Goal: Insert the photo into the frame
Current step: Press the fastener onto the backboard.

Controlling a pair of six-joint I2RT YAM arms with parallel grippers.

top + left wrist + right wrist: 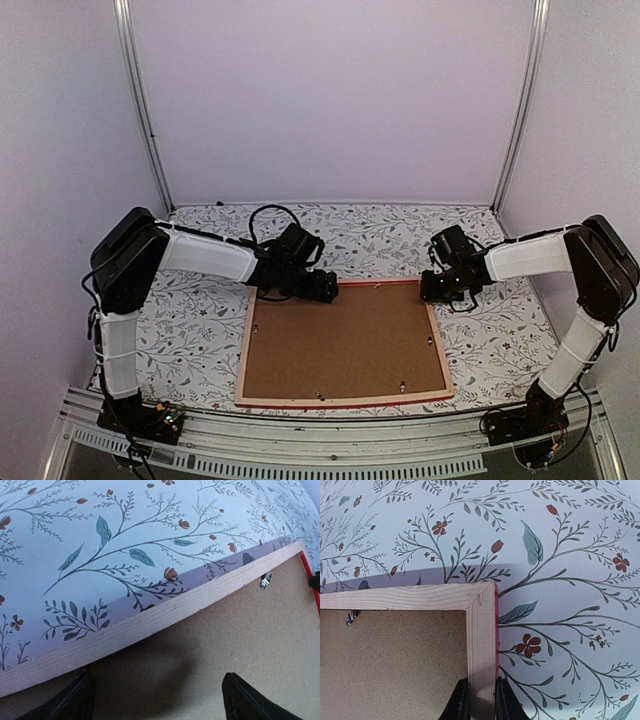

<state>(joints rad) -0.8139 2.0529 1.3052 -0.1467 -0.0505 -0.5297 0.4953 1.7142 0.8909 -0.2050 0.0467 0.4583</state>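
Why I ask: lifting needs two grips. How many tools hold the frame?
1: the right tool, clamped on the frame's far right corner rail; the left tool stands open.

Left arm (205, 255) and right arm (530, 258) angled inward, left end effector (160, 695) wide-jawed, right end effector (481, 700) narrowly pinched.

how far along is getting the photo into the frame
Done: the frame lies face down with the backing board seated inside it. In hand: the right fingers pinch its right rail near the far corner; the left fingers hang open over the board's far edge. Left: no photo shows, so whether it sits under the board cannot be told.
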